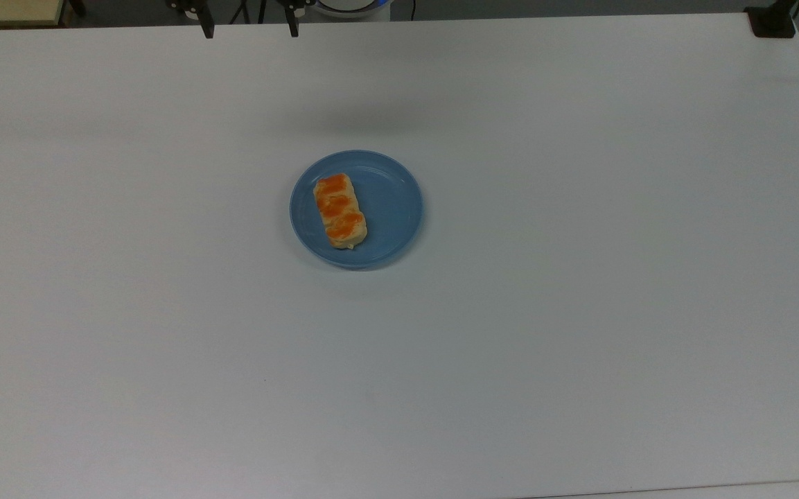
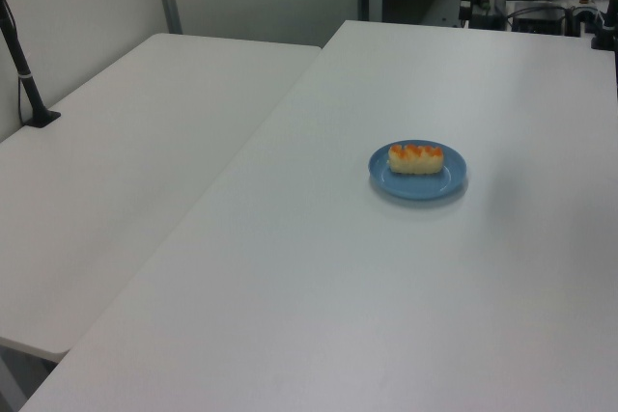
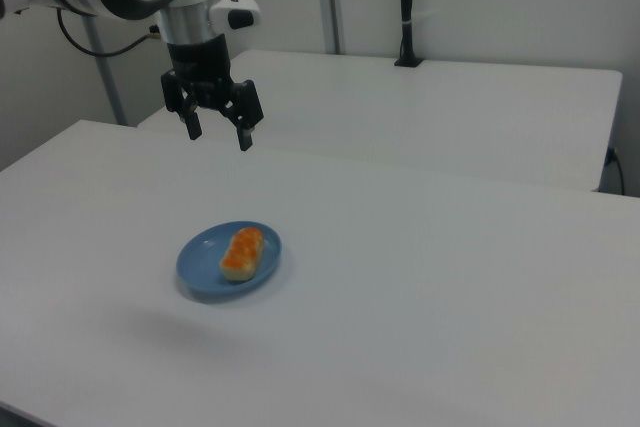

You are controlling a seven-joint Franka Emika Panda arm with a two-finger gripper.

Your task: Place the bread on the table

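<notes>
The bread (image 1: 339,211), a pale-tan roll with orange glaze, lies on the left half of a round blue plate (image 1: 399,208) near the middle of the white table (image 1: 579,312). The left view shows the bread (image 2: 416,157) on the plate (image 2: 425,187) from the side, with the table (image 2: 338,287) around it. In the right view my gripper (image 3: 218,138) hangs open and empty, well above the table (image 3: 450,277) and beyond the plate (image 3: 200,272) and bread (image 3: 242,252). Its two dark fingertips (image 1: 208,31) poke in at the top view's upper edge.
A second white table (image 2: 126,161) adjoins on the left view's left, with a black post (image 2: 24,74) clamped to it. A black clamp (image 1: 773,21) sits at the top view's upper right corner. Bare tabletop surrounds the plate on all sides.
</notes>
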